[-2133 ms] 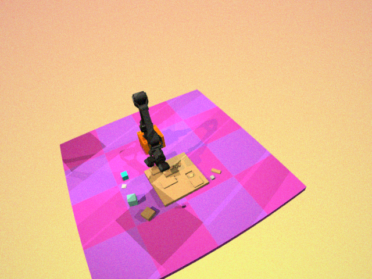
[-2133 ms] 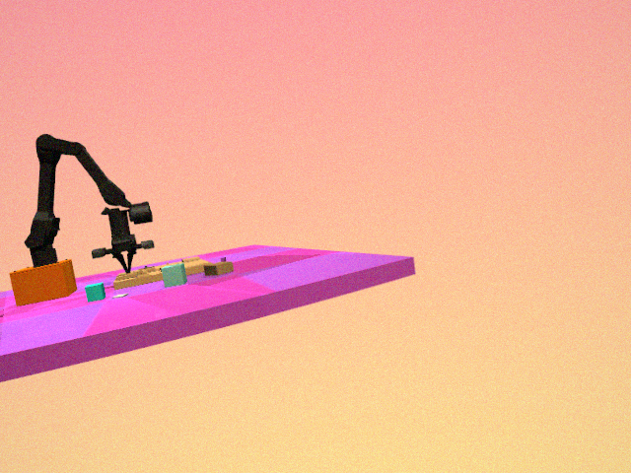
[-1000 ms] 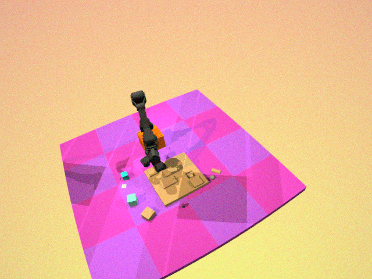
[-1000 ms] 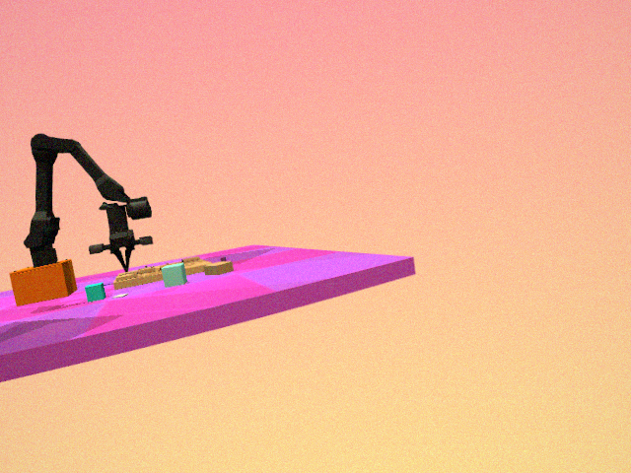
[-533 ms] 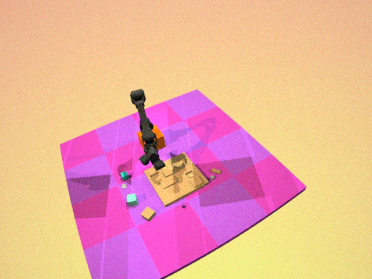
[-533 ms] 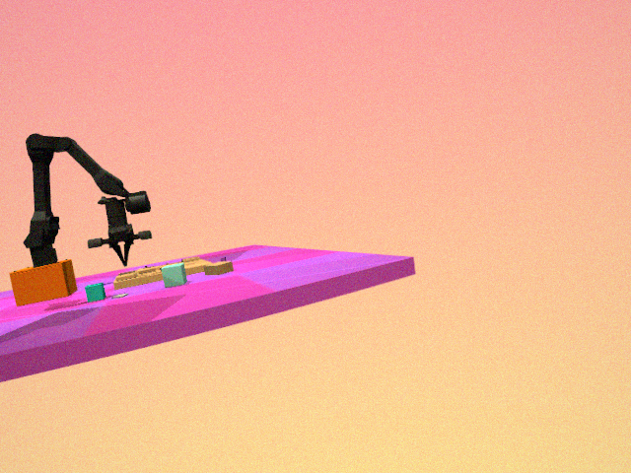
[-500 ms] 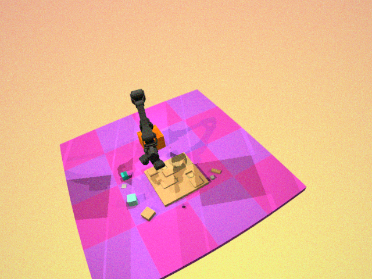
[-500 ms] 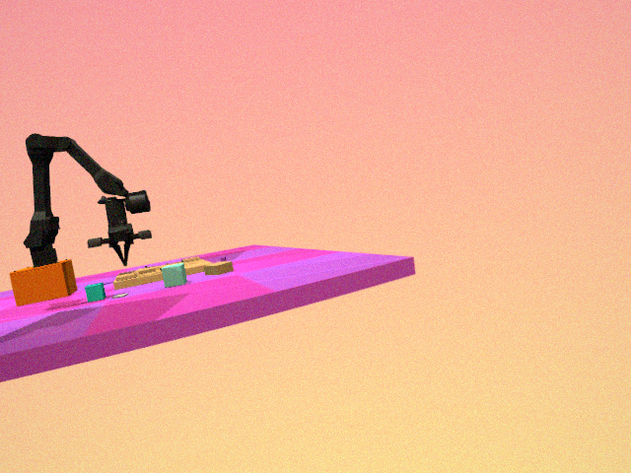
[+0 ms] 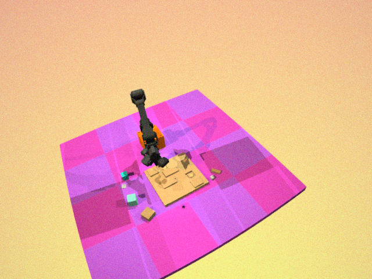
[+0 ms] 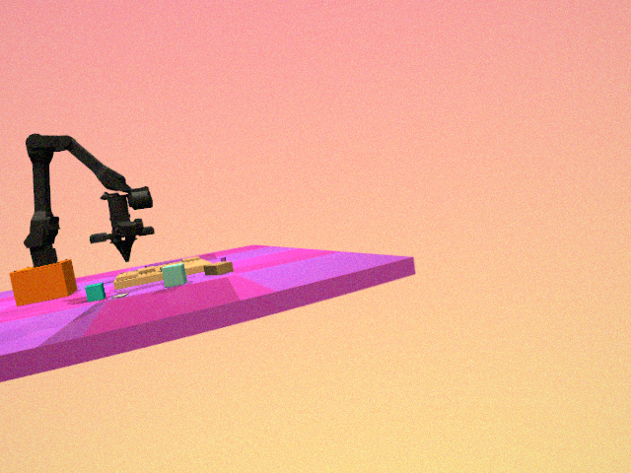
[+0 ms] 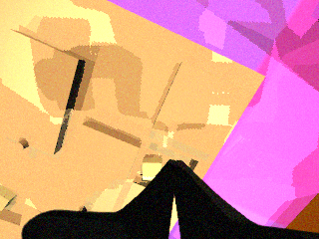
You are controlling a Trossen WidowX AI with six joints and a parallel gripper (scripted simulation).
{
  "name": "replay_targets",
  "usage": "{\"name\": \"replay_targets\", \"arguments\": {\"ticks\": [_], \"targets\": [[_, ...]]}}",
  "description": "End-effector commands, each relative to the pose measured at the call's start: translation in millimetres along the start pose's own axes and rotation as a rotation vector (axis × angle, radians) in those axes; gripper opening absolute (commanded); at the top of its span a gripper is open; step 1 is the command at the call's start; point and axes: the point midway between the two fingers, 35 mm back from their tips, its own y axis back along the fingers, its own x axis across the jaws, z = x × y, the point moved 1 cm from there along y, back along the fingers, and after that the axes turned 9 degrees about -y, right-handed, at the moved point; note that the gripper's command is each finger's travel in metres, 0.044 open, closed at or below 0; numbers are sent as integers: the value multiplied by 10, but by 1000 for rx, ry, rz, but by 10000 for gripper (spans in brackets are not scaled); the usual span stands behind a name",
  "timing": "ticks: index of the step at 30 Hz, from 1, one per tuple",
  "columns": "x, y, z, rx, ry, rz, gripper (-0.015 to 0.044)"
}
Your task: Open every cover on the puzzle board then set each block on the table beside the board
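Note:
The tan puzzle board (image 9: 183,192) (image 10: 122,284) (image 11: 219,85) lies flat on the table. It bears flat covers of the same tan, among them a square one (image 9: 197,182) near its right corner. Beside that cover is a small square opening (image 9: 190,174). A dark slot (image 11: 75,90) shows in the board in the wrist view. My gripper (image 10: 126,260) (image 11: 174,165) is shut and empty, with its fingertips pointing down above the board's edge nearest the arm base. In the top view the hand hides part of the board. How far each cover stands open is hard to tell.
On the table lie a teal cube (image 9: 124,175) (image 10: 95,292), a mint cube (image 9: 131,199) (image 10: 174,275), a tan block (image 9: 147,213) (image 10: 218,268), a pale flat piece (image 9: 123,186) (image 10: 120,295), a tan bar (image 9: 215,170), a small pale piece (image 9: 213,176) and a tiny dark piece (image 9: 183,206).

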Motion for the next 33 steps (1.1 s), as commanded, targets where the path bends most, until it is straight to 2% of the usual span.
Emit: {"name": "replay_targets", "arguments": {"ticks": [1,23,26,33], "targets": [[130,40,-5,-3,332,7,0],[847,151,-140,-23,2589,-1,0],[896,155,-156,-24,2774,-3,0],[901,156,-158,-24,2792,-4,0]]}}
